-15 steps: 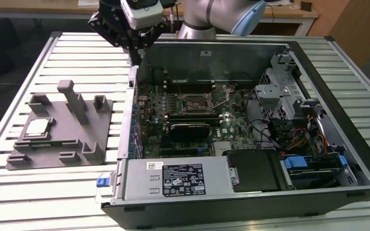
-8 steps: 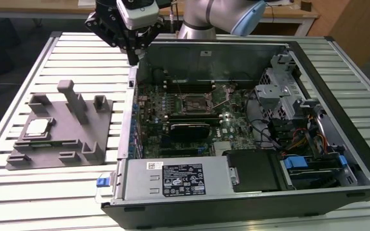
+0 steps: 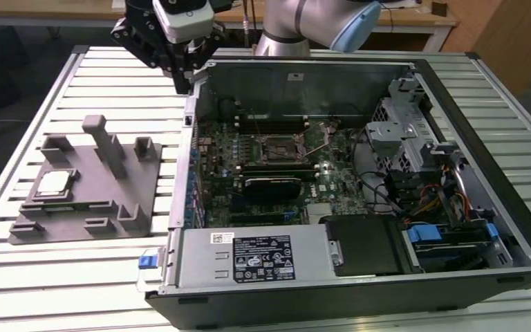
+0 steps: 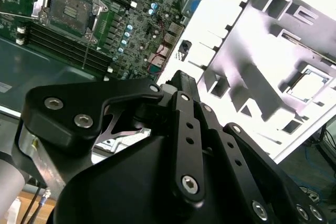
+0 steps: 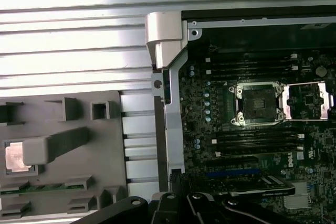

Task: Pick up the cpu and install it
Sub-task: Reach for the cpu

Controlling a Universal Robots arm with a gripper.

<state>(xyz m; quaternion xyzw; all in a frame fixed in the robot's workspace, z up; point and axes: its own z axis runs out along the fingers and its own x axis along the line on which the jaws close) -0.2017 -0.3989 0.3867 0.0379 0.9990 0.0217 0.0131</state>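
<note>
**Silvery chip waits in the tray, claw up at the case corner**

The black claw (image 3: 184,77) hangs over the slatted metal table (image 3: 108,90), just beside the upper corner of the open computer case (image 3: 191,138). It is clenched shut, but it carries nothing.

The cpu (image 3: 53,182) lies flat in a recess of the grey plastic tray (image 3: 99,214), well apart from the claw and toward the exterior view's left of it. In the first wrist view one of the tray's upright posts (image 5: 58,145) partly hides the chip.

On the claw's other side, inside the case, the dark socket (image 3: 278,146) sits on the green motherboard (image 3: 339,187) with its metal frame swung open and nothing seated in it.
</note>
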